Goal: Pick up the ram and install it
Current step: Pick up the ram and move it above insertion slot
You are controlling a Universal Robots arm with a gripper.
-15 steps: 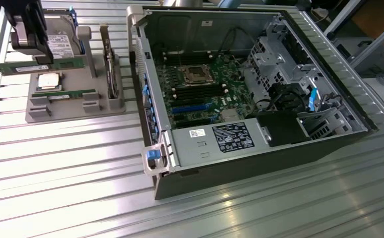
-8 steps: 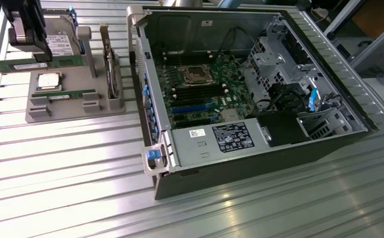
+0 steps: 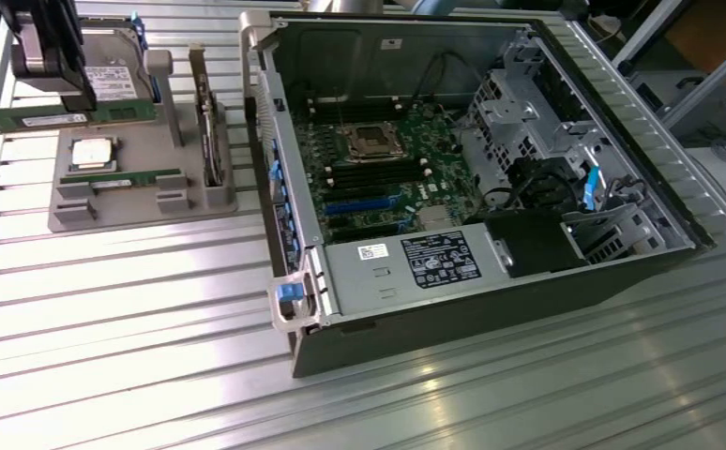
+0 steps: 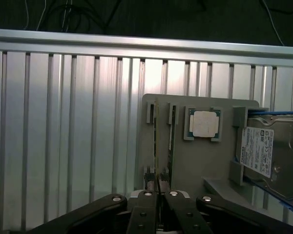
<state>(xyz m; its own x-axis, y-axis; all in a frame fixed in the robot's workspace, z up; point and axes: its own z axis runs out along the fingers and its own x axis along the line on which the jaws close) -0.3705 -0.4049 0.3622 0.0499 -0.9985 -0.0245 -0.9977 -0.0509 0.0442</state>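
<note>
Operator: Where's the ram?

Spotter: In your grip. The gripper point(image 3: 73, 98) is clamped shut on the ram point(image 3: 69, 117), held over the tray point(image 3: 119, 217) at the exterior view's left. A second stick point(image 3: 126, 178) sits in the tray.

Operator: And the slots?

Spotter: Inside the case point(image 3: 489, 305), well apart from you, toward the exterior view's right. The slots point(image 3: 370, 173) look roughly parallel to your ram's long axis, which runs across that view.

Operator: What's unclear?

Spotter: The frame's top edge cuts off your gripper, and the slots' ends are too small to read.

Bright glare along the ribbed metal table point(image 3: 113, 319)
</note>
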